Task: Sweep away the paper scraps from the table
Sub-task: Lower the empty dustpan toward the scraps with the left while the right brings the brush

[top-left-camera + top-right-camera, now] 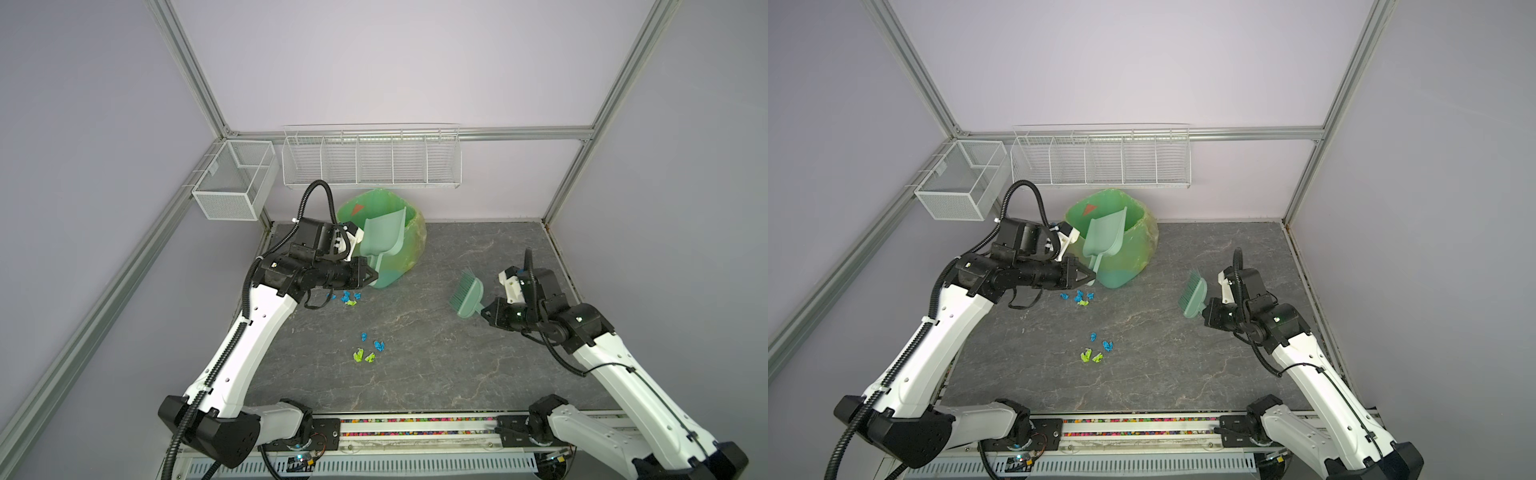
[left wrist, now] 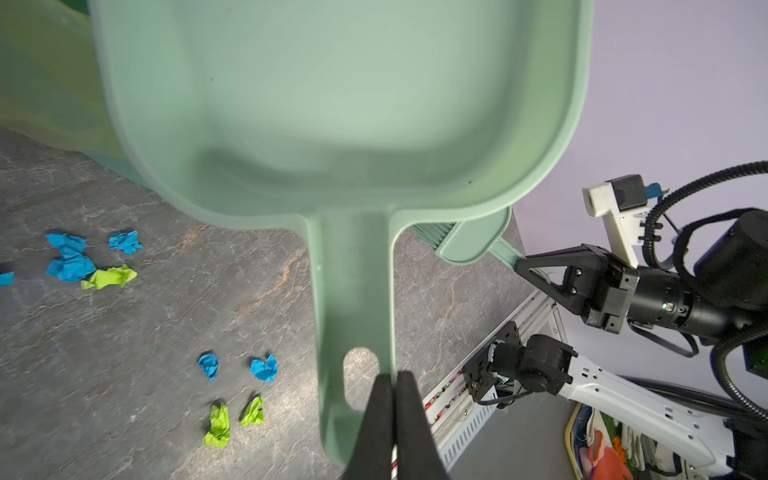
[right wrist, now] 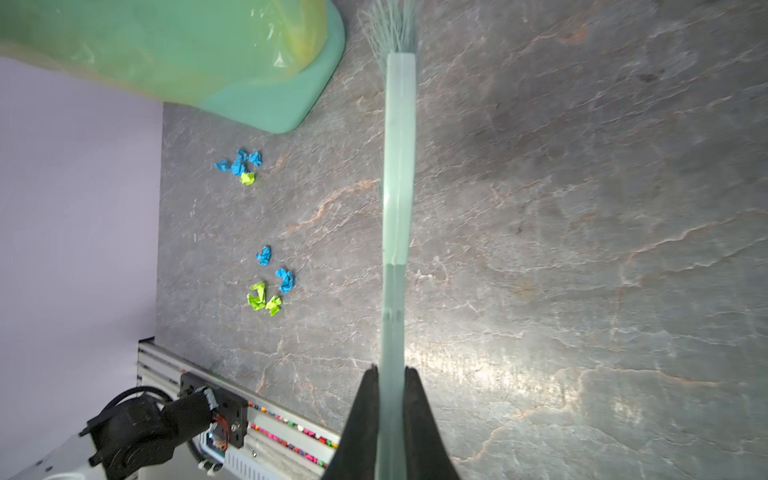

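Observation:
Two small groups of blue and lime-green paper scraps lie on the table (image 1: 436, 374): one (image 1: 345, 297) (image 1: 1079, 297) (image 3: 241, 164) just in front of the green bin, one (image 1: 369, 350) (image 1: 1097, 350) (image 2: 237, 390) (image 3: 270, 284) nearer the middle. My left gripper (image 1: 374, 276) (image 1: 1092, 277) (image 2: 394, 376) is shut on the handle of a pale green dustpan (image 1: 382, 237) (image 1: 1105, 237) (image 2: 332, 104), whose scoop is raised in front of the bin and looks empty. Off to the right, my right gripper (image 1: 484, 311) (image 1: 1206, 309) (image 3: 390, 370) is shut on the handle of a green brush (image 1: 467, 297) (image 1: 1192, 297) (image 3: 399, 166), held above bare table.
The green bin (image 1: 413, 245) (image 1: 1140, 245) (image 3: 208, 50) with a plastic liner stands at the table's back. A white wire rack (image 1: 372, 160) hangs on the back wall and a mesh box (image 1: 232, 178) on the left wall. A rail (image 1: 415, 428) runs along the front edge.

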You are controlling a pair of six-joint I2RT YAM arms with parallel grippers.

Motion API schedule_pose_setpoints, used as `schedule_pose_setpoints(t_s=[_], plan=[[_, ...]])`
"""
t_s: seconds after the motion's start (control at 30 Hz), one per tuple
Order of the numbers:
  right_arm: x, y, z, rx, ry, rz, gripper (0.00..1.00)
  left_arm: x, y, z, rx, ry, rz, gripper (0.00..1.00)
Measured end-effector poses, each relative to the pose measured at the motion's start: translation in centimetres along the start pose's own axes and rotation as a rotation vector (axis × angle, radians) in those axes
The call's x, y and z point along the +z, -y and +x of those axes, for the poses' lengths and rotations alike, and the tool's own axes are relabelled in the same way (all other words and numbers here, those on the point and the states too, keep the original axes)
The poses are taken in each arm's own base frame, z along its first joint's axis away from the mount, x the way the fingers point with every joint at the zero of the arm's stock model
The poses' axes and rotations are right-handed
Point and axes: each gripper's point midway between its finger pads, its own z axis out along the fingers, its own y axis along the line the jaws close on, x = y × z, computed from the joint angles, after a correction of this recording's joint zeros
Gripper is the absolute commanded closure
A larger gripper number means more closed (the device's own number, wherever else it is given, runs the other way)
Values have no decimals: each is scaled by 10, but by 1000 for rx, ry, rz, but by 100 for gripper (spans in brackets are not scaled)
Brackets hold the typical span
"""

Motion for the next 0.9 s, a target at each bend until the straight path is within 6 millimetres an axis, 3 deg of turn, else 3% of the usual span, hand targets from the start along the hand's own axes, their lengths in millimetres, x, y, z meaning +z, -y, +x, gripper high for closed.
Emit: schedule_pose_setpoints(t_s=[0.2, 0.5, 0.9], plan=[[8, -25, 9, -15, -17, -68, 93, -9, 3, 17, 46, -30, -28, 100], [23, -58, 28, -35, -69, -145, 93, 2, -7, 59, 100, -149, -114, 100], [47, -94, 67, -113, -165, -177, 93, 11, -45, 102, 63, -232, -216, 100]])
